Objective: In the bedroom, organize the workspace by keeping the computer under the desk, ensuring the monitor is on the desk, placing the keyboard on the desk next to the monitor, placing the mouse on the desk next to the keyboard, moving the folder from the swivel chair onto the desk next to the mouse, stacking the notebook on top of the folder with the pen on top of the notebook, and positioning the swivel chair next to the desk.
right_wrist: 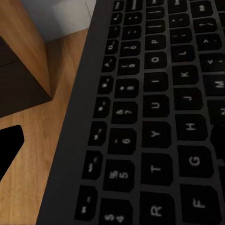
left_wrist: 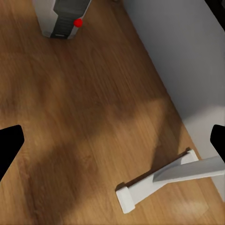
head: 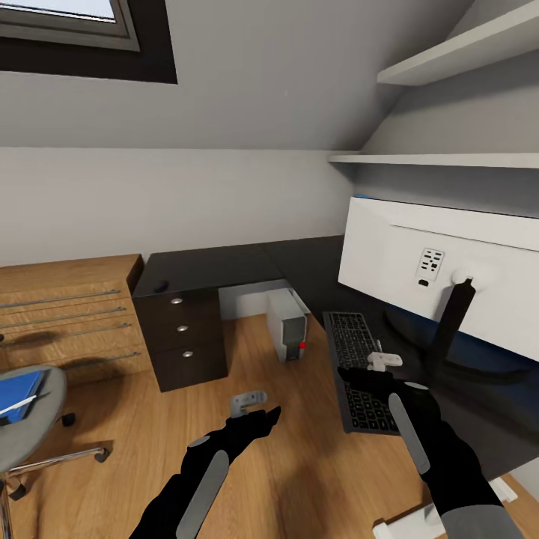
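A: Where is the keyboard (head: pixel 361 370)?
B: On the tabletop (head: pixel 224 266) edge, at the monitor's (head: pixel 442 258) eight o'clock, likely being positioned.
A: The end effectors?
B: Right end effector (head: pixel 383 362) over the keys, grip indiscernible; left end effector (head: pixel 248 402) spread, idle above floor.

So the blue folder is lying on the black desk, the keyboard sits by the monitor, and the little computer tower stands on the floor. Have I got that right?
Not quite. In the head view the blue folder lies on the swivel chair's grey seat, not on the desk. The rest holds: the keyboard sits by the monitor, and the computer stands on the wood floor.
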You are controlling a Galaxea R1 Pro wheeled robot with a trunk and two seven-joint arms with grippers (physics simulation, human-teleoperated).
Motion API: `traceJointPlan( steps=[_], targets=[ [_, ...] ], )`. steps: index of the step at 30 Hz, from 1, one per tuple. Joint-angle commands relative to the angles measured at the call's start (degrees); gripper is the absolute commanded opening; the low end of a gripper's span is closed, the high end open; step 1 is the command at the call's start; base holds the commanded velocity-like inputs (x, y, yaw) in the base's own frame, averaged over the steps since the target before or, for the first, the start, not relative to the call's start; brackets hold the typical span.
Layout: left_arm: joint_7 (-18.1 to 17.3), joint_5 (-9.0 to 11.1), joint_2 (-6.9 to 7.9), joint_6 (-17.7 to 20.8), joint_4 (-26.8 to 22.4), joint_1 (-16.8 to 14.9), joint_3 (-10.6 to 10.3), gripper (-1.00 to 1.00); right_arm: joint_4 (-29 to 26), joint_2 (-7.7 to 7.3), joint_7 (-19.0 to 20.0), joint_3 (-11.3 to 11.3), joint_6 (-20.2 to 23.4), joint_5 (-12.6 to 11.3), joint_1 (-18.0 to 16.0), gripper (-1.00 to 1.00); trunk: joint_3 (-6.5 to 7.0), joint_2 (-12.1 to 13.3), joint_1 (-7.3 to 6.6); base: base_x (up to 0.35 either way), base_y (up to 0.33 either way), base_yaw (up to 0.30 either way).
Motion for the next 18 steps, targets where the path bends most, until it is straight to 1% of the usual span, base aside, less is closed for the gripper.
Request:
traceJointPlan(
  steps=[1, 4, 7, 13, 18],
  targets=[
    [0.5, 0.6, 0.00, 0.2, -0.1, 0.0, -0.1, 1.00, -0.1, -0.04, 0.1, 0.1, 0.3, 0.0, 0.0, 1.00, -0.06, 0.0, 0.00, 0.000, 0.000, 0.000],
    [0.5, 0.6, 0.00, 0.2, -0.1, 0.0, -0.1, 1.00, -0.1, -0.04, 0.1, 0.1, 0.3, 0.0, 0.0, 1.00, -0.06, 0.0, 0.00, -0.035, 0.000, 0.000],
    [0.5, 0.6, -0.05, 0.2, -0.1, 0.0, -0.1, 1.00, -0.1, -0.04, 0.1, 0.1, 0.3, 0.0, 0.0, 1.00, -0.06, 0.0, 0.00, -0.175, 0.000, 0.000],
    [0.5, 0.6, -0.06, 0.2, -0.1, 0.0, -0.1, 1.00, -0.1, -0.04, 0.1, 0.1, 0.3, 0.0, 0.0, 1.00, -0.06, 0.0, 0.00, -0.295, -0.001, 0.000],
    [0.5, 0.6, -0.07, 0.2, -0.1, 0.0, -0.1, 1.00, -0.1, -0.04, 0.1, 0.1, 0.3, 0.0, 0.0, 1.00, -0.06, 0.0, 0.00, -0.331, -0.054, 0.000]
  ],
)
